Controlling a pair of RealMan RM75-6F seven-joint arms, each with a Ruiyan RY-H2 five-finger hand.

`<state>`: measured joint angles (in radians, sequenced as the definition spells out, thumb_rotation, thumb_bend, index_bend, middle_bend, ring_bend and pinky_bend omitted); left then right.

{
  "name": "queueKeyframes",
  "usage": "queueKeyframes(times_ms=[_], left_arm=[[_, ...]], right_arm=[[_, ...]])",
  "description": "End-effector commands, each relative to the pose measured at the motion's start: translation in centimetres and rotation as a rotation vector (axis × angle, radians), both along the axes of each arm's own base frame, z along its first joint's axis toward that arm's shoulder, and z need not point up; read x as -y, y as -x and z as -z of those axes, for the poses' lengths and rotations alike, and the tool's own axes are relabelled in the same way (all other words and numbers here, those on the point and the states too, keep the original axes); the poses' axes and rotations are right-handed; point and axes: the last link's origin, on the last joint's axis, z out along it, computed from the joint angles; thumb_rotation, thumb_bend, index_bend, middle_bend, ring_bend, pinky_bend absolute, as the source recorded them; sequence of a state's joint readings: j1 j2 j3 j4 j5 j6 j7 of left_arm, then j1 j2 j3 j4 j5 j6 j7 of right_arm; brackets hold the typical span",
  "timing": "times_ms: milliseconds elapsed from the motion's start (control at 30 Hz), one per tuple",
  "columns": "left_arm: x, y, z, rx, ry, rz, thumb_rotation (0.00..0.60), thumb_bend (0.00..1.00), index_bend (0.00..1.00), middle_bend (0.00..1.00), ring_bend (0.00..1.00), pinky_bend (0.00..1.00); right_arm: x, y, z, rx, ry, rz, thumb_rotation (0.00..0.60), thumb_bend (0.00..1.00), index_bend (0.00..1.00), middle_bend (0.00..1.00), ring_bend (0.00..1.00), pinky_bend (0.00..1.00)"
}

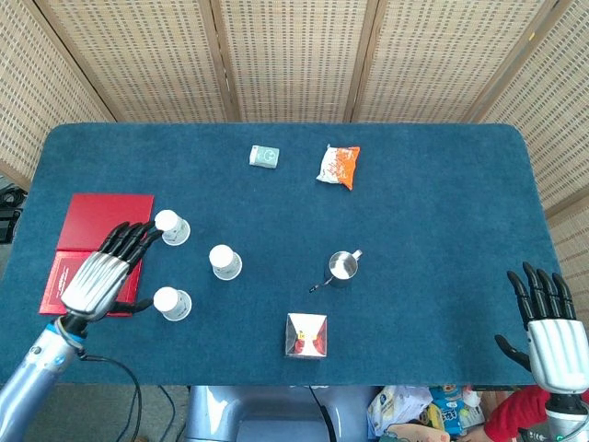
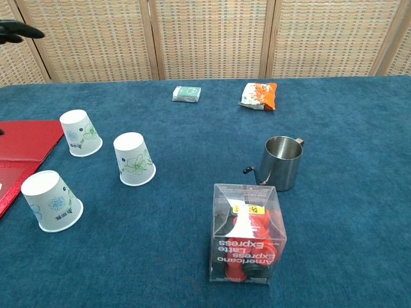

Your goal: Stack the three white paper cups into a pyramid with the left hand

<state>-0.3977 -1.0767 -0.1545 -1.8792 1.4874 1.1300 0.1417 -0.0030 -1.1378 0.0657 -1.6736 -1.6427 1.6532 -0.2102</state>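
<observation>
Three white paper cups stand upside down and apart on the blue table: one far left (image 1: pixel 171 227) (image 2: pixel 80 133), one in the middle (image 1: pixel 225 261) (image 2: pixel 133 159), one nearest the front (image 1: pixel 171 303) (image 2: pixel 51 200). My left hand (image 1: pixel 104 274) hovers open over the red folder, fingers spread, just left of the front and far cups, touching neither. Only a few dark fingertips (image 2: pixel 18 31) of it show in the chest view, at the top left and left edge. My right hand (image 1: pixel 549 331) is open at the table's front right corner, holding nothing.
A red folder (image 1: pixel 106 225) lies at the left under my left hand. A steel jug (image 1: pixel 343 267) and a clear box with a red item (image 1: pixel 306 335) sit mid-front. A green packet (image 1: pixel 264 157) and an orange snack bag (image 1: pixel 339 166) lie at the back.
</observation>
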Motion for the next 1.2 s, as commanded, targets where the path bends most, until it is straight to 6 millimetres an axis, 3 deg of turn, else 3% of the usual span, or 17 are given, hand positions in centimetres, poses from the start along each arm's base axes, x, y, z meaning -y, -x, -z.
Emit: queueKeyframes(times_ms=[33, 200, 267, 533, 700, 967, 1200], left_arm=[[-4.6, -4.1, 4.3, -0.033, 0.091, 0.002, 0.6, 0.12, 0.0, 0.0, 0.0, 0.01], [-6.8, -4.9, 7.9, -0.088, 0.121, -0.026, 0.6, 0.12, 0.0, 0.04, 0.08, 0.13], [-7.4, -5.2, 9.4, -0.089, 0.133, -0.046, 0.6, 0.12, 0.06, 0.08, 0.14, 0.19], [-8.6, -4.4, 12.6, -0.08, 0.164, -0.115, 0.6, 0.12, 0.16, 0.14, 0.21, 0.24], [-8.6, -3.7, 13.9, -0.069, 0.177, -0.137, 0.6, 0.12, 0.21, 0.19, 0.25, 0.27], [-8.8, -3.8, 14.7, -0.113, 0.067, -0.088, 0.6, 0.14, 0.41, 0.41, 0.44, 0.43], [-8.5, -4.3, 14.8, -0.127, 0.028, -0.082, 0.6, 0.14, 0.47, 0.53, 0.53, 0.51]], right_arm=[[0.1, 0.1, 0.0, 0.002, -0.002, 0.005, 0.6, 0.0, 0.0, 0.0, 0.0, 0.0], [0.4, 0.5, -0.1, 0.01, -0.003, 0.025, 0.6, 0.0, 0.0, 0.0, 0.0, 0.0], [0.5, 0.7, -0.2, 0.012, -0.005, 0.033, 0.6, 0.0, 0.0, 0.0, 0.0, 0.0], [0.7, 1.0, -0.4, 0.028, -0.003, 0.053, 0.6, 0.0, 0.0, 0.0, 0.0, 0.0], [0.8, 1.0, -0.5, 0.037, 0.001, 0.054, 0.6, 0.0, 0.0, 0.0, 0.0, 0.0], [0.8, 1.0, -0.5, 0.038, 0.006, 0.059, 0.6, 0.0, 0.0, 0.0, 0.0, 0.0], [0.9, 1.1, -0.6, 0.043, 0.007, 0.061, 0.6, 0.0, 0.0, 0.0, 0.0, 0.0]])
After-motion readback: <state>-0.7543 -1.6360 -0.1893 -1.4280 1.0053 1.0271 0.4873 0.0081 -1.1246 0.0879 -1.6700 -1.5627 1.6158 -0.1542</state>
